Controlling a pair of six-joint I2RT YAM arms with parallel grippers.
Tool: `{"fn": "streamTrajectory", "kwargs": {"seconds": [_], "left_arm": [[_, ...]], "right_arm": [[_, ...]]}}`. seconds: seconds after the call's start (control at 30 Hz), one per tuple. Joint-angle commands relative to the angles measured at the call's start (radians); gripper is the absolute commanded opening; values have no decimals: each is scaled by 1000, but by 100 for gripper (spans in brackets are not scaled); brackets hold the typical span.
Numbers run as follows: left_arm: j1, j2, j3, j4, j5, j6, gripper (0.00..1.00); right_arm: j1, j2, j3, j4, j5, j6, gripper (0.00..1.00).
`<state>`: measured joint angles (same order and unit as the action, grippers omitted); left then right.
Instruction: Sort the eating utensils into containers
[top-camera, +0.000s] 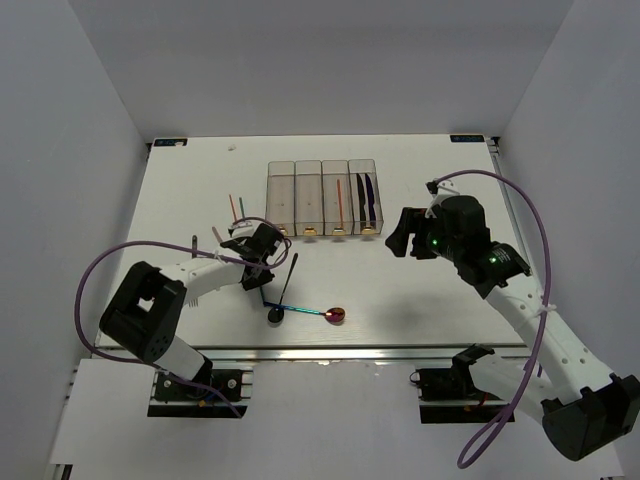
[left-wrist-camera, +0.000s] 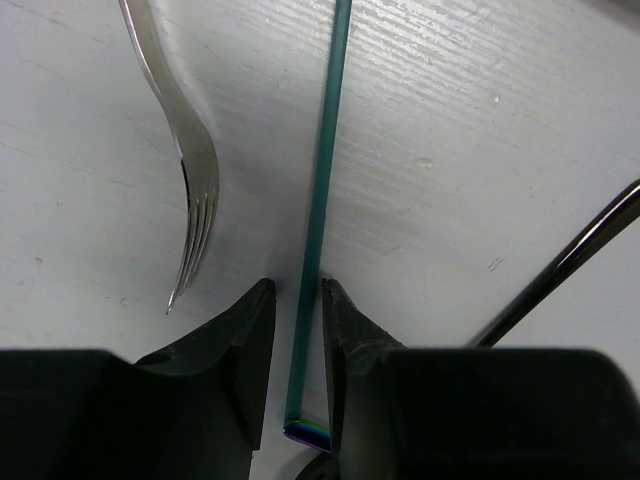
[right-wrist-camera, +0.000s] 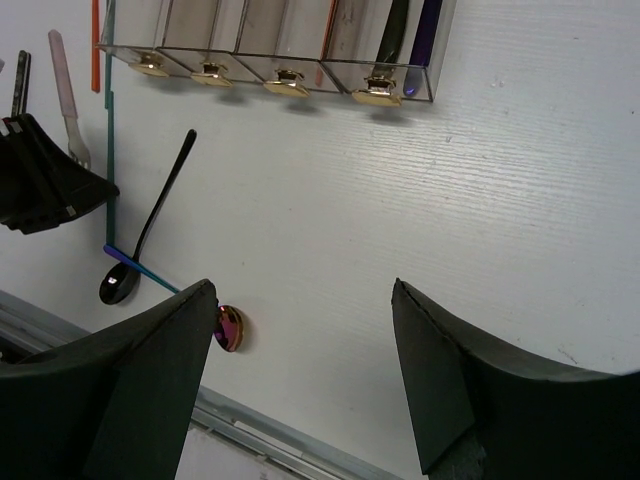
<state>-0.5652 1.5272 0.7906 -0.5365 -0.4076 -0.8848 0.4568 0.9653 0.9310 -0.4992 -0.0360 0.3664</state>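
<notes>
Left gripper (left-wrist-camera: 298, 330) straddles the green chopstick (left-wrist-camera: 325, 180), fingers narrowly apart, not yet pinching; next I'd expect close, lift, carry to the bins (top-camera: 322, 163); right gripper (right-wrist-camera: 300, 330) spread wide, empty.

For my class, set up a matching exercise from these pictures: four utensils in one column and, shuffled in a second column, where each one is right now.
Column 1
1. green chopstick
2. fork
3. knives
4. black spoon

Column 2
A. in the rightmost bin, seen from the top camera
B. on the table, bowl toward the near edge
C. between the fingers of the left hand
D. on the table beside the left hand, outside its fingers

Pairs: 1-C, 2-D, 3-A, 4-B
</notes>
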Motion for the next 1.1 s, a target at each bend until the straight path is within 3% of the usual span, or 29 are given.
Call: {"fn": "streamTrajectory", "kwargs": {"seconds": [0.0, 0.2, 0.3, 0.47, 1.07], "left_arm": [[-2, 7, -21, 29, 16, -5, 35], [-4, 48, -31, 52, 36, 6, 29], [-4, 48, -24, 47, 38, 10, 13], [-4, 22, -2, 18, 30, 17, 0], [-4, -124, 260, -189, -126, 150, 0]], "right_arm": [[3, -28, 3, 10, 4, -7, 76], [2, -30, 2, 16, 10, 0, 76], [3, -31, -1, 16, 18, 0, 76], [3, -39, -9, 13, 21, 2, 76], [3, -45, -15, 13, 31, 2, 76]]}}
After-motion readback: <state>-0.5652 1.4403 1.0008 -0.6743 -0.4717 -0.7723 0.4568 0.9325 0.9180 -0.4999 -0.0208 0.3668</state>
